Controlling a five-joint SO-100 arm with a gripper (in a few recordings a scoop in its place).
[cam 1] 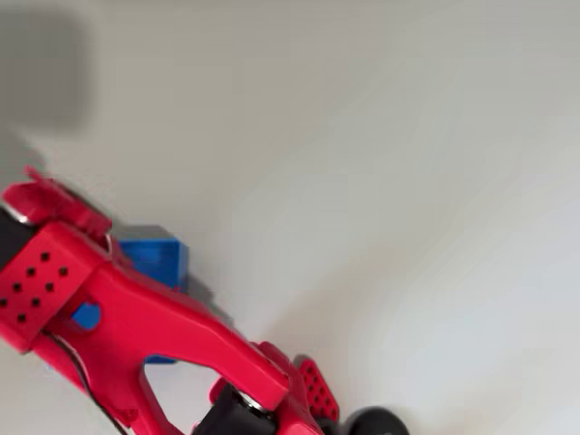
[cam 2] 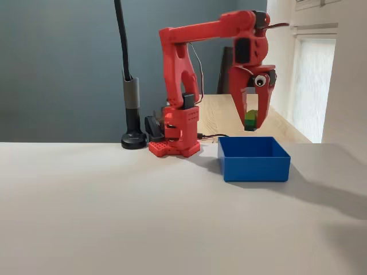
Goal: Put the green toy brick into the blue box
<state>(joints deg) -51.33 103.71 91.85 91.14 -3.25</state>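
In the fixed view my red gripper [cam 2: 250,121] hangs pointing down above the blue box [cam 2: 254,158], shut on the green toy brick [cam 2: 250,119], which shows lime green between the fingertips a little above the box's rim. The box sits on the table right of the arm's base [cam 2: 175,146]. Seen from overhead, the red arm [cam 1: 136,317] covers most of the blue box [cam 1: 159,258]; the brick is hidden under the arm there.
A black lamp stand [cam 2: 133,114] rises left of the arm's base. A wooden tabletop [cam 2: 215,112] lies behind. The pale table surface [cam 2: 114,212] stretches wide in front and to the left of the box.
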